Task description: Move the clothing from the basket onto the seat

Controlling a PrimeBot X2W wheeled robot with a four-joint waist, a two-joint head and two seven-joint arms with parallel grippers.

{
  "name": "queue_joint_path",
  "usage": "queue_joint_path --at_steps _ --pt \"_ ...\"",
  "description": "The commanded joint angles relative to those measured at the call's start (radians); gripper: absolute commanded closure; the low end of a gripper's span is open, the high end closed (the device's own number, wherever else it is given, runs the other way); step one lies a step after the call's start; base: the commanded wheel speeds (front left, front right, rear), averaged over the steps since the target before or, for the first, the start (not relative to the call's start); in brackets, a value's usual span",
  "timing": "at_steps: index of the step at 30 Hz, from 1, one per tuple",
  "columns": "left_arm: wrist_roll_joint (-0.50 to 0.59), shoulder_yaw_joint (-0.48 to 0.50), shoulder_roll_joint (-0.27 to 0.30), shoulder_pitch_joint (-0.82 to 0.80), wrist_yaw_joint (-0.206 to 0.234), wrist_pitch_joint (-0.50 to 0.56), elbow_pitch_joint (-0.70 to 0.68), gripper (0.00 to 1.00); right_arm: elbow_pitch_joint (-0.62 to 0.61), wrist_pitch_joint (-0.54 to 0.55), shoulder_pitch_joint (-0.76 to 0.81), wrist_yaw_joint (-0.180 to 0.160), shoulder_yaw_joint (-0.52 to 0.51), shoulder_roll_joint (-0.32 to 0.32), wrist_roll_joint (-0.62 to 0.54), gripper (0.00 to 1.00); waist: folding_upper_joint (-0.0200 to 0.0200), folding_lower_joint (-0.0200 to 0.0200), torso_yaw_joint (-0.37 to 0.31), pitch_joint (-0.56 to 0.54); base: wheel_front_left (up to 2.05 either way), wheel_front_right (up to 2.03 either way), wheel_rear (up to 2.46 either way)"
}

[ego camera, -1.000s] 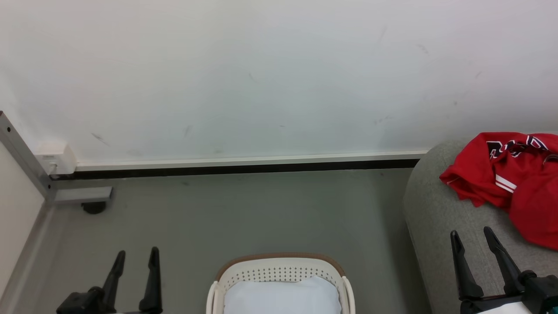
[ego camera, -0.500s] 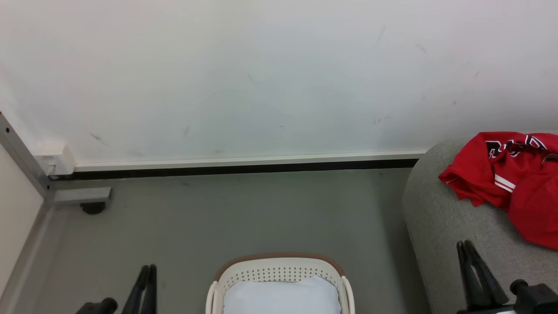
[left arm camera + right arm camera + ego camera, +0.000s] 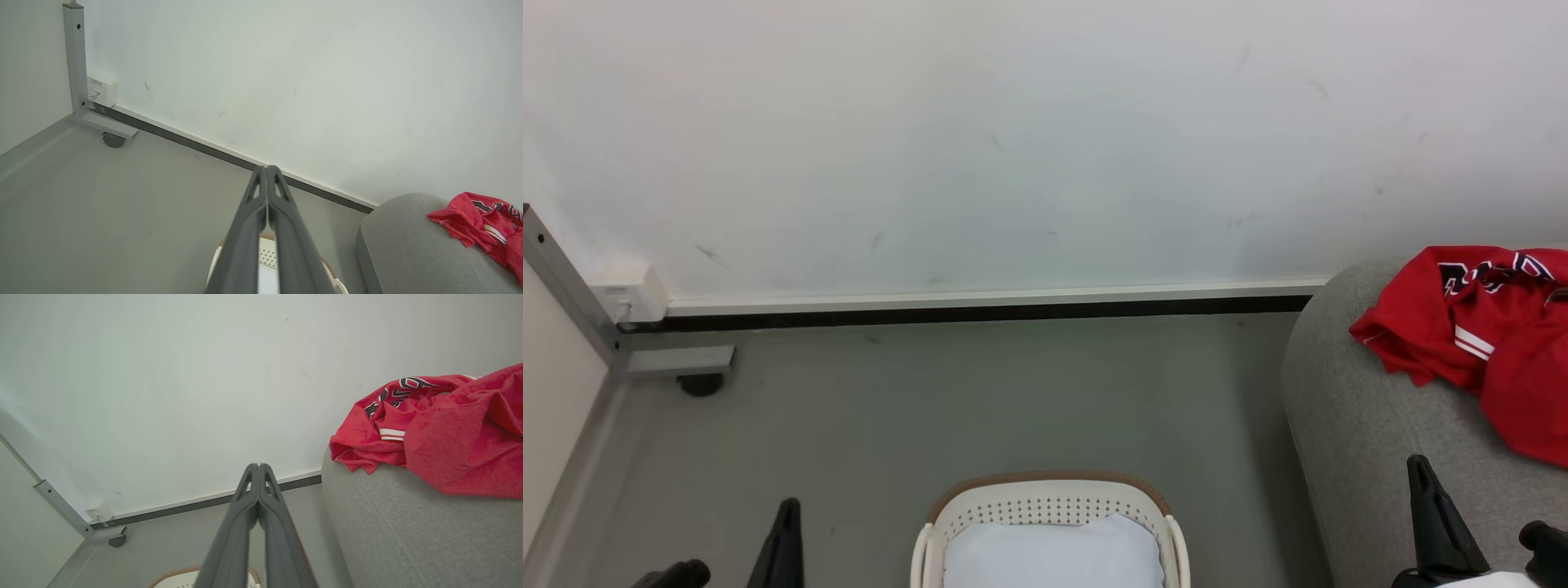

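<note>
The left claw [image 3: 788, 505] was pinched together and empty beside the basket [image 3: 1045, 492], the right claw [image 3: 1418, 464] likewise by the seat [image 3: 1347, 408]. The red clothing [image 3: 1462, 327] lay heaped on the seat; the basket held a pale cushion [image 3: 1049, 555].

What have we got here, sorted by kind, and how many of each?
Grippers: 2, the left gripper and the right gripper
Heaps of red clothing: 1
White basket: 1
Pale cushion: 1
Grey sofa: 1
Total: 6
</note>
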Motion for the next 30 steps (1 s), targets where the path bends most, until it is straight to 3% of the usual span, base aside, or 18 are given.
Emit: queue_joint_path --at_steps 1,30 --pt "-0.042 0.006 0.006 -0.026 -0.001 0.009 -0.019 1.0 -0.015 0.009 -0.026 0.0 -0.011 -0.001 0.04 1.0 0.0 -0.0001 0.001 0.0 0.0 0.0 0.0" --pt "-0.466 0.025 0.004 -0.059 -0.003 0.12 -0.029 1.0 -0.014 0.121 -0.047 -0.001 -0.072 0.023 0.433 1.0 0.0 -0.0001 0.014 0.012 0.0 0.0 0.0"
